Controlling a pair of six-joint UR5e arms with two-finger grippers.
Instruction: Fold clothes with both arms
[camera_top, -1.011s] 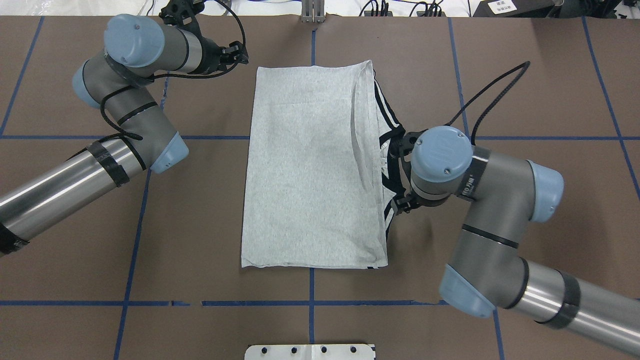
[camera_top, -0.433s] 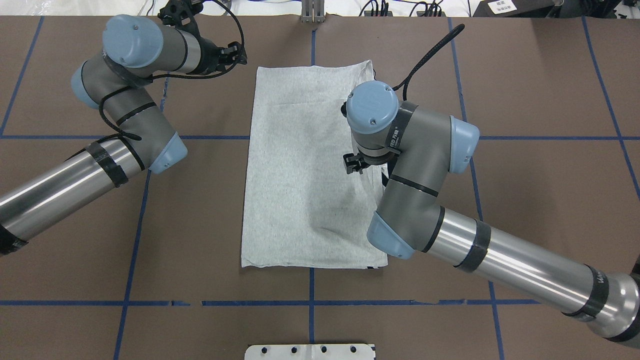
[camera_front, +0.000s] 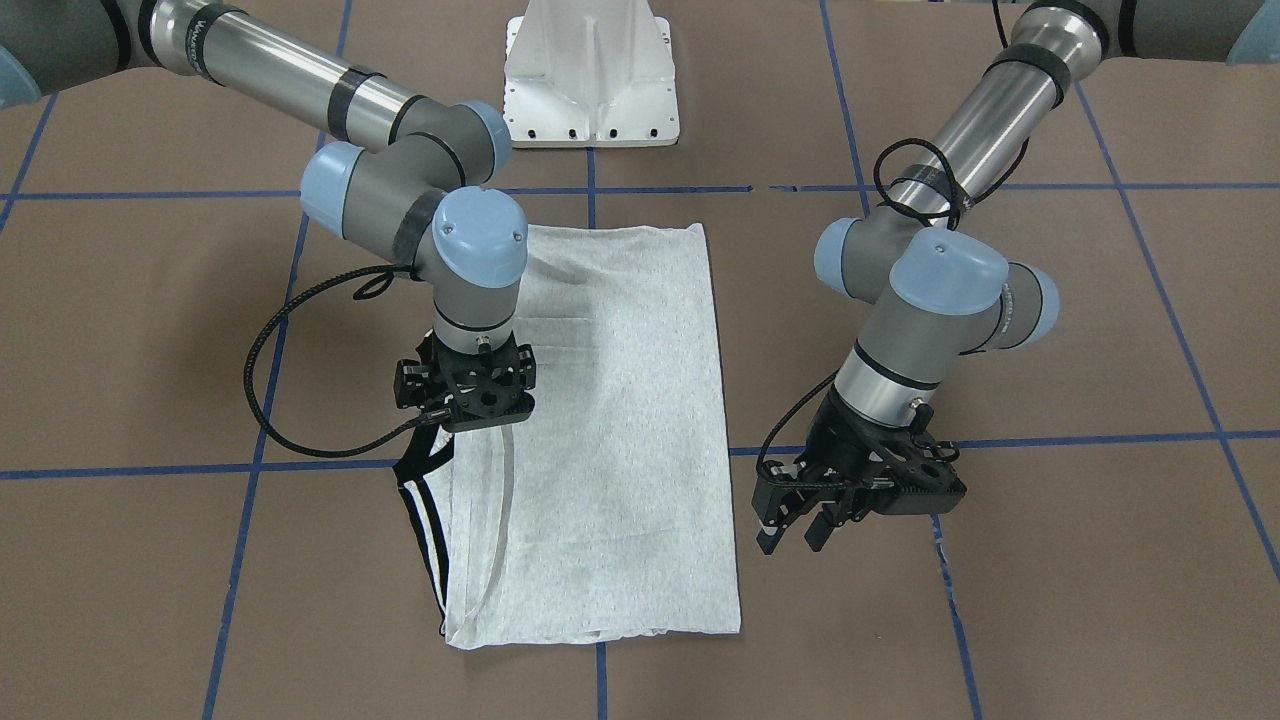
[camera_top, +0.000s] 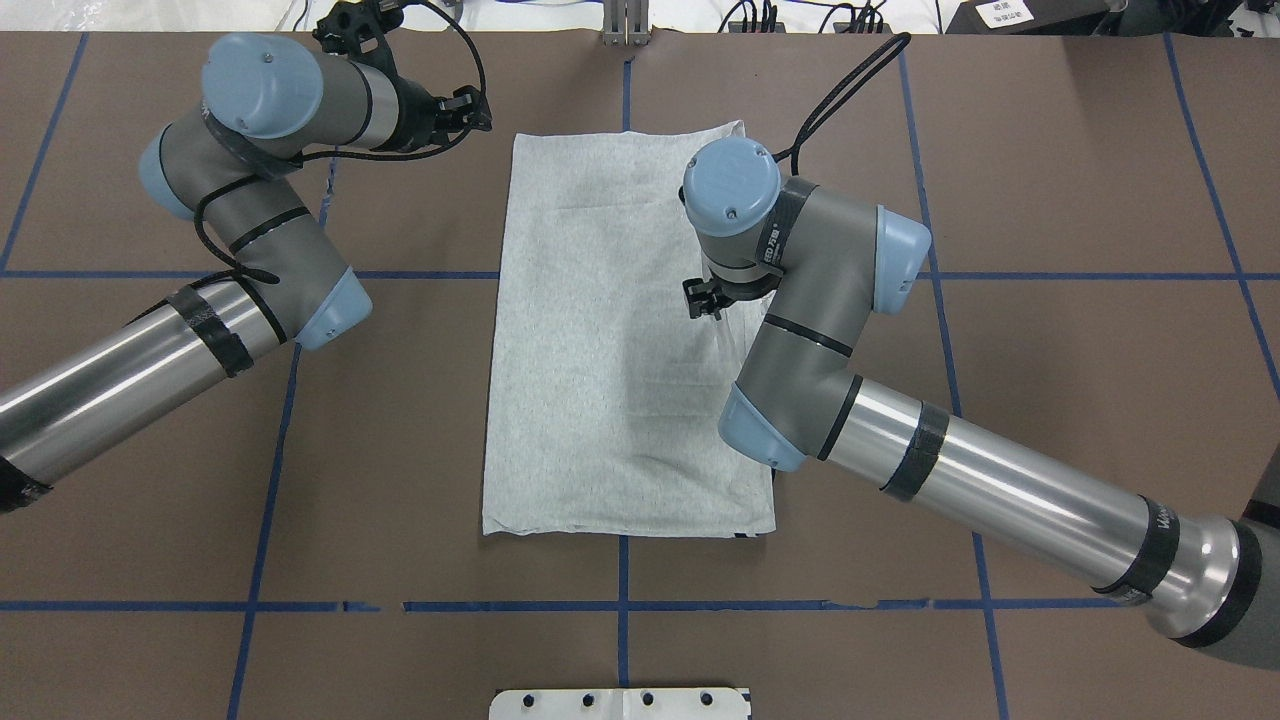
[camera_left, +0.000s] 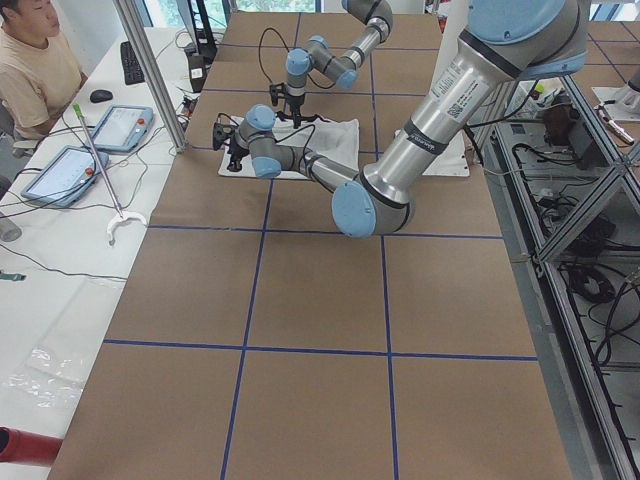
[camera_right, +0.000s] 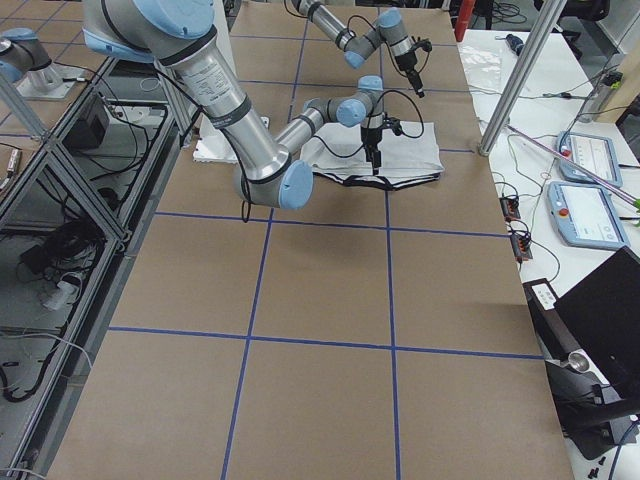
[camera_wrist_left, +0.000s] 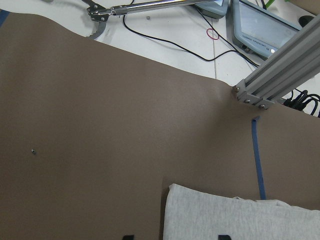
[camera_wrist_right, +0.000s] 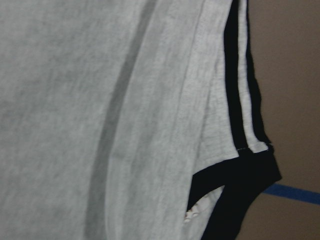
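The grey T-shirt (camera_front: 620, 420) lies folded in a long rectangle in the middle of the table (camera_front: 1050, 330), plain side up; the cartoon face is hidden. It also shows in the overhead view (camera_top: 590, 350). My right gripper (camera_front: 456, 430) hangs over the shirt's edge, open and low by the black-striped sleeve trim (camera_front: 425, 520). The right wrist view shows the grey cloth (camera_wrist_right: 100, 100) and the trim (camera_wrist_right: 240, 100) close up. My left gripper (camera_front: 793, 535) is open and empty, held above the bare table beside the shirt's far corner (camera_wrist_left: 240, 220).
The white pedestal (camera_front: 590, 80) stands at the robot's edge of the table. Blue tape lines (camera_top: 260, 500) cross the brown table cover. An aluminium post (camera_wrist_left: 275, 75) stands just past the far edge. An operator (camera_left: 35, 70) sits with tablets beyond the table.
My right gripper has moved from the shirt's right edge inward over the shirt. The left arm has hardly moved.
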